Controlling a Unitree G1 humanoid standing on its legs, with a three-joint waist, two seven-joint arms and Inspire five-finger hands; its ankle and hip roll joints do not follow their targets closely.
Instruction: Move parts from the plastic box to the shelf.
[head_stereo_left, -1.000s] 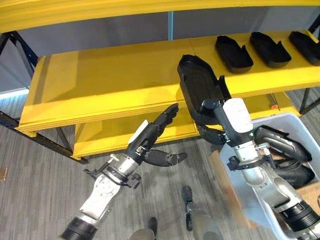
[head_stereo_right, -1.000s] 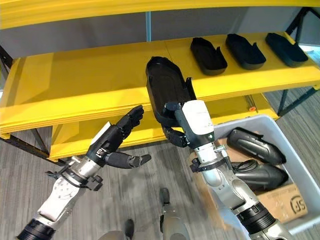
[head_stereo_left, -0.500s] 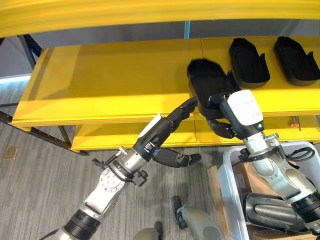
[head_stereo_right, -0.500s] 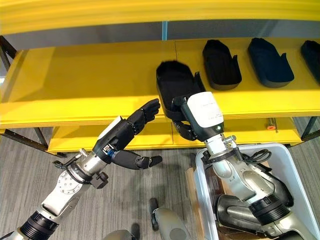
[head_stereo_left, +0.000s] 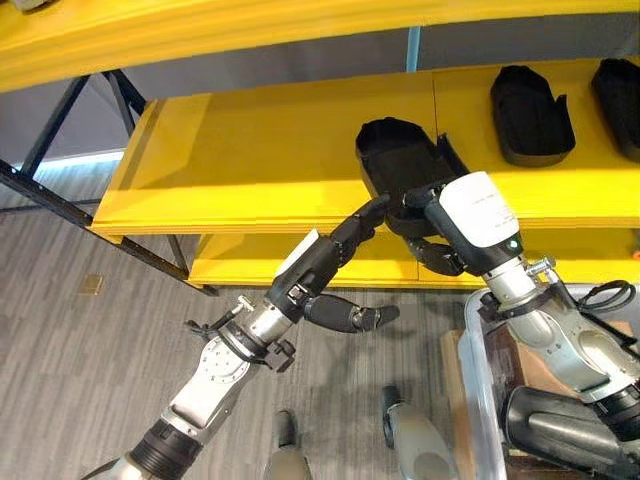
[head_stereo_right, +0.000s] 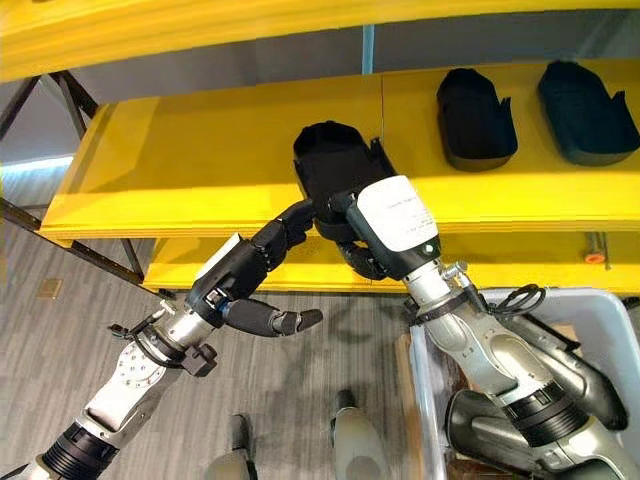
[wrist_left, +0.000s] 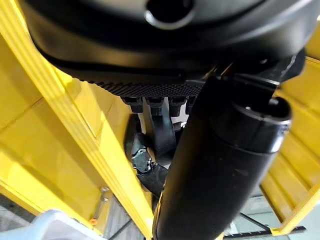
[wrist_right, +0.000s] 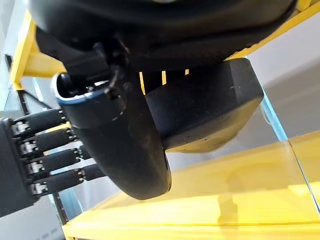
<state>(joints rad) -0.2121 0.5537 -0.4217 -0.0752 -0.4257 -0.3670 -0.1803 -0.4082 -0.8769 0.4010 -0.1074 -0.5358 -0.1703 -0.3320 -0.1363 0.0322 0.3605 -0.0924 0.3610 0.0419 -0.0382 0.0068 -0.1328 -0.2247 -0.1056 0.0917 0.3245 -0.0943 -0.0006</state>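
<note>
A black moulded part (head_stereo_left: 395, 160) is held above the middle board of the yellow shelf (head_stereo_left: 250, 160), its near end over the front edge. My right hand (head_stereo_left: 435, 255) is shut on that near end, fingers inside it, thumb beneath it; the right wrist view shows the part (wrist_right: 210, 110) past the thumb. From the lower left my left hand (head_stereo_left: 325, 255) reaches up open, its straight fingertips by the part's near left corner and its thumb sticking out sideways. Whether they touch the part I cannot tell. The grey plastic box (head_stereo_right: 425, 370) stands at the lower right with more black parts (head_stereo_right: 565, 365) inside.
Two more black parts (head_stereo_left: 531, 98) (head_stereo_right: 585, 95) lie further right on the same board. An upper shelf board (head_stereo_left: 200, 35) overhangs the back. The left half of the middle board is bare yellow. Grey carpet floor (head_stereo_left: 100, 380) lies below.
The camera has swung left. The part, held tilted up at the shelf's edge one second ago, is still held above the board. My left hand has moved to its near corner.
</note>
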